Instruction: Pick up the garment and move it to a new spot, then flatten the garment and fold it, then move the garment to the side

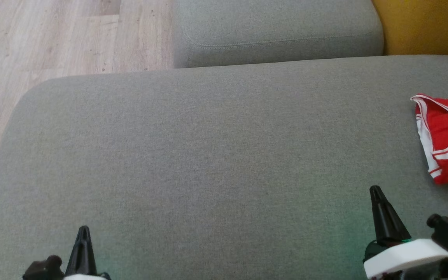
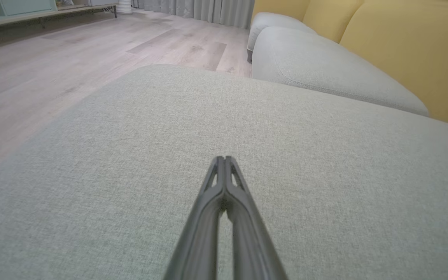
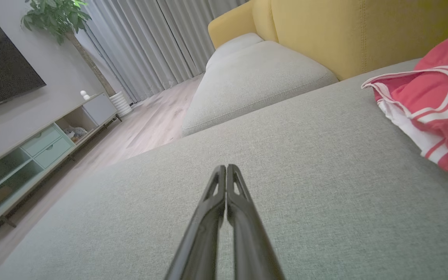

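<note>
The garment is red with white trim and lies bunched at the right edge of the grey sofa seat; in the right wrist view the garment sits at the upper right. My right gripper is shut and empty, low at the right, a short way in front of and to the left of the garment. Its closed fingers hover over bare cushion. My left gripper is shut and empty at the lower left, far from the garment; in its own wrist view the left gripper points across bare seat.
A second grey cushion lies beyond the seat, with a yellow backrest at the top right. Wood floor runs to the left of the seat's edge. A TV cabinet stands against the far wall.
</note>
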`<state>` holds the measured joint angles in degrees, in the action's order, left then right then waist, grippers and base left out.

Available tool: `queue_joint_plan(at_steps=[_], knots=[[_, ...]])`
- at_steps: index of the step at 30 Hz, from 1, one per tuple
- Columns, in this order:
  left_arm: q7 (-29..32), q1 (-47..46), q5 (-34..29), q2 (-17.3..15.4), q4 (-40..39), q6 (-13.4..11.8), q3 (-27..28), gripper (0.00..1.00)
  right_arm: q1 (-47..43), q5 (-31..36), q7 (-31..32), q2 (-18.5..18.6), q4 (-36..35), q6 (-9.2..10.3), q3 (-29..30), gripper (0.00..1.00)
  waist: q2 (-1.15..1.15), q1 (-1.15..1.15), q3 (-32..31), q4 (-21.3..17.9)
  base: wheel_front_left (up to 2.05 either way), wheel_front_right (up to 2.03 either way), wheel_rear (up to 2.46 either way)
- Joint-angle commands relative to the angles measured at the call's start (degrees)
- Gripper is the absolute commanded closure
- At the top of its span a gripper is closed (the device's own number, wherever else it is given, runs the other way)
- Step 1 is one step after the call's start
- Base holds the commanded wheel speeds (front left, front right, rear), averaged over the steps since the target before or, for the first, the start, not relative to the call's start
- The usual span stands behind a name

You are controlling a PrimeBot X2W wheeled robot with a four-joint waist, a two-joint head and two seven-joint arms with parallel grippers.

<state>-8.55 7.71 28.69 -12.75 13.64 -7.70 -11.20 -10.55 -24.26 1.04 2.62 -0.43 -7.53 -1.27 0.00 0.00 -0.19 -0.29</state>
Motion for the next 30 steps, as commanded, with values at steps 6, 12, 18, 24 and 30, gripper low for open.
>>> queue_joint_plan(at_steps=[6, 12, 18, 24, 30], knots=[[1.0, -3.4, 4.9, 0.3, -1.3, 1.3, 2.2, 1.00, 3.9, -5.6, 0.0, 1.1, -0.6, 0.01, 0.3, 1.00, 0.00, 0.00, 0.0, 0.0, 0.00, 0.00, 0.00], [1.7, -3.9, 8.0, 0.7, -1.2, 2.0, 2.9, 1.00, 4.5, -9.1, 0.1, 1.2, 0.2, 0.01, 0.4, 1.00, 0.00, 0.00, 0.0, 0.0, 0.00, 0.00, 0.00], [2.5, -4.5, 11.7, 1.3, -1.2, 2.9, 3.8, 1.00, 5.3, -13.2, 0.2, 1.4, 1.1, 0.01, 0.6, 1.00, 0.00, 0.00, 0.1, 0.1, 0.00, 0.00, 0.00], [3.3, -5.2, 15.4, 1.8, -1.1, 3.7, 4.7, 1.00, 6.1, -17.2, 0.4, 1.5, 2.0, 0.02, 0.8, 1.00, 0.00, 0.00, 0.1, 0.1, 0.00, 0.00, 0.00], [4.1, -5.8, 19.1, 2.4, -1.0, 4.6, 5.7, 1.00, 6.9, -21.3, 0.6, 1.6, 2.9, 0.02, 1.1, 1.00, 0.00, 0.00, 0.1, 0.1, 0.00, 0.00, 0.00]])
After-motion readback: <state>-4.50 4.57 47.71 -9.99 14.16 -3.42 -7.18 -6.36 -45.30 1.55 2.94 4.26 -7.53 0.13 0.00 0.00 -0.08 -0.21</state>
